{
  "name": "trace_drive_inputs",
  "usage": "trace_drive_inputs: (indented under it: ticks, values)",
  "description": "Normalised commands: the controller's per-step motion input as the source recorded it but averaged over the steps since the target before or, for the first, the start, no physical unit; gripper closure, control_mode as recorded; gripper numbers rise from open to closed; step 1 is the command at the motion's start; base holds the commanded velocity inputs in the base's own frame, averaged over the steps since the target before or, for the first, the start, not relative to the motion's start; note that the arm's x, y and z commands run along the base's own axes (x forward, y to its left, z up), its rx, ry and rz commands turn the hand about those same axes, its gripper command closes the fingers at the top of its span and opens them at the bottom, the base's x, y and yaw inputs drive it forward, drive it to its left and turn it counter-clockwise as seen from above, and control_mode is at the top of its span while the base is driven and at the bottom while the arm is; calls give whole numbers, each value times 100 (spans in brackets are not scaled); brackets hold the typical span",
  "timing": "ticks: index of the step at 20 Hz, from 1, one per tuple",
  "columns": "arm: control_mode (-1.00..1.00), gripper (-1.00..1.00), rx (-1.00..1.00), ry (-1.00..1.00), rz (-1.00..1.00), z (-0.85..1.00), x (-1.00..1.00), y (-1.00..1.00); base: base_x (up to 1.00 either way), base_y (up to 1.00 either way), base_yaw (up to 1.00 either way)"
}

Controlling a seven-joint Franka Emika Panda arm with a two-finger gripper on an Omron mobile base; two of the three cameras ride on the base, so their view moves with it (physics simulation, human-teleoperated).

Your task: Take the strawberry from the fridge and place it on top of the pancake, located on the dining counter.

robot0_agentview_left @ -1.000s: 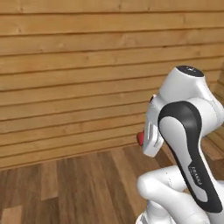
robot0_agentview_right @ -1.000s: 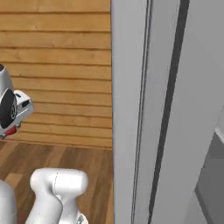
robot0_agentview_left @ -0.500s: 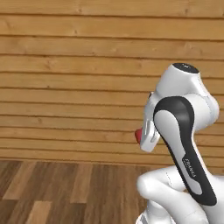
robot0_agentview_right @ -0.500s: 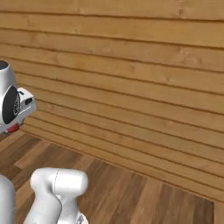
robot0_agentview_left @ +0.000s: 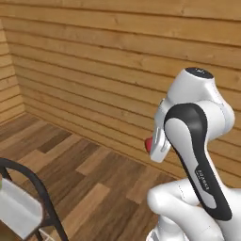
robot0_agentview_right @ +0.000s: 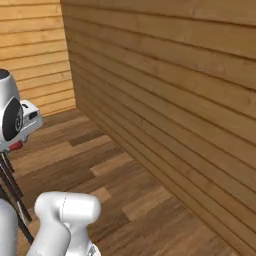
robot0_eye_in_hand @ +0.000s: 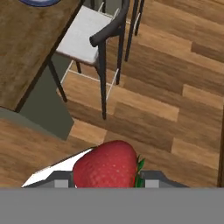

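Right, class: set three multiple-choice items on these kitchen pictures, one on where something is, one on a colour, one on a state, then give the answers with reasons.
1. In the hand view, the strawberry is
A. between the gripper's fingertips
B. on the stool
C. on the floor

2. The stool's seat is
A. red
B. pale grey
C. blue

3. The gripper is
A. open and empty
B. shut on the strawberry
C. resting on the dining counter

Answers: A, the fruit sits between the tips; B, the seat is pale with dark legs; B, the jaws hold the fruit above the wooden floor.
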Motion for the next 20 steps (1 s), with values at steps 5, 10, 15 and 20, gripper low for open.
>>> trace_drive_inputs:
  ticks: [5,10,15,20]
  values:
    - [100,100,0,0,0,0,0,0,0,-56,75]
    - [100,100,0,0,0,0,0,0,3,-68,68]
    - [100,100,0,0,0,0,0,0,13,-64,69]
    - [100,100,0,0,0,0,0,0,7,-34,70]
